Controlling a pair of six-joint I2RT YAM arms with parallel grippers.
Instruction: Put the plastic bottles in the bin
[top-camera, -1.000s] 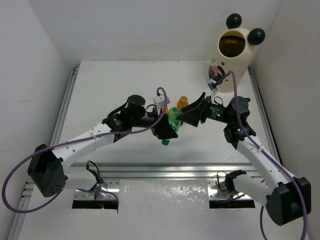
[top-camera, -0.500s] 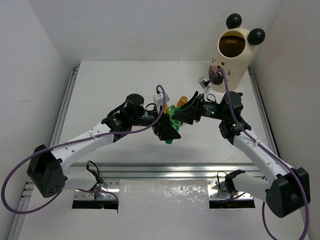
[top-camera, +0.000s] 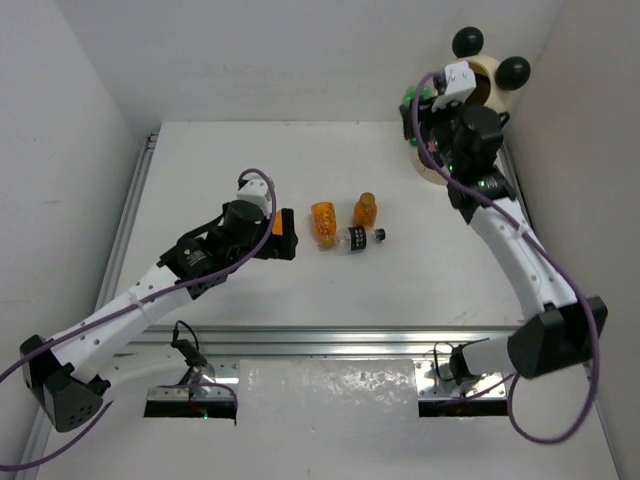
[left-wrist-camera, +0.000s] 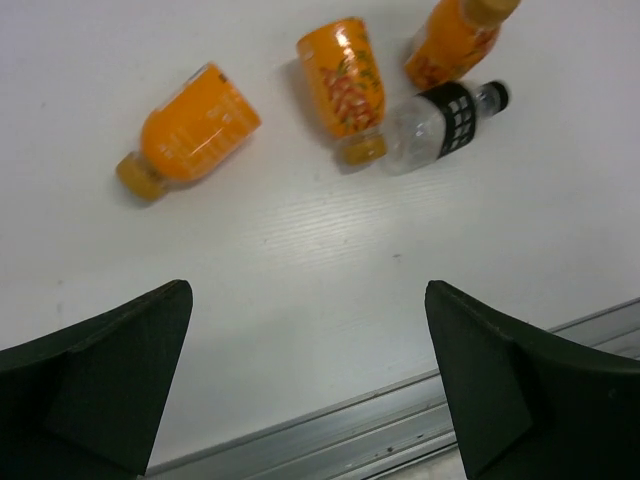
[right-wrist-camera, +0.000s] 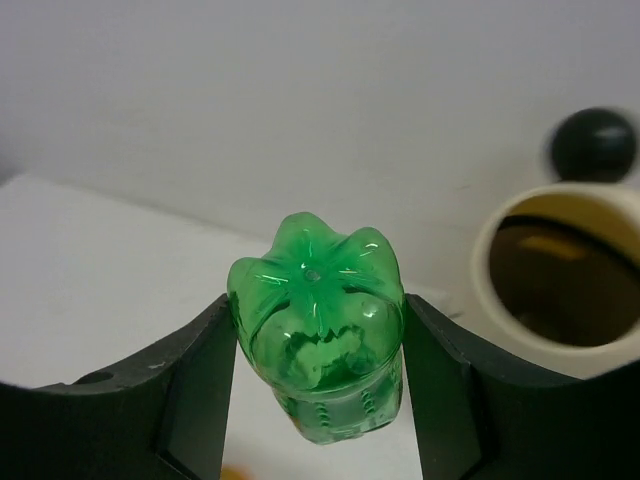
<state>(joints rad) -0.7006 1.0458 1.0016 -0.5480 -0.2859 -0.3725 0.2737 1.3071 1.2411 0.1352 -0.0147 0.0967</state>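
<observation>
The right arm's fingers (right-wrist-camera: 190, 395) are clamped on the green bottle (right-wrist-camera: 318, 310), holding it in the air with its base toward the wrist camera. It is near the bin (right-wrist-camera: 560, 193) but off to one side of the round opening rather than over it. Released here, the bottle would likely strike the rim or fall outside onto the tabletop (left-wrist-camera: 300, 260). The fingers press on a smooth, rounded, probably soft wall, so the bottle could squirm or slip as the arm swings across. The bin is tall, and the arm crowds close to it in the overhead view. A brush against its wall or a black ear (right-wrist-camera: 592, 143) might shove or tip it. The left arm's fingers (left-wrist-camera: 100, 390) stand apart and empty above three orange bottles (left-wrist-camera: 190, 130) and a black-labelled clear bottle (left-wrist-camera: 440, 120). A careless descent there could scatter them.
</observation>
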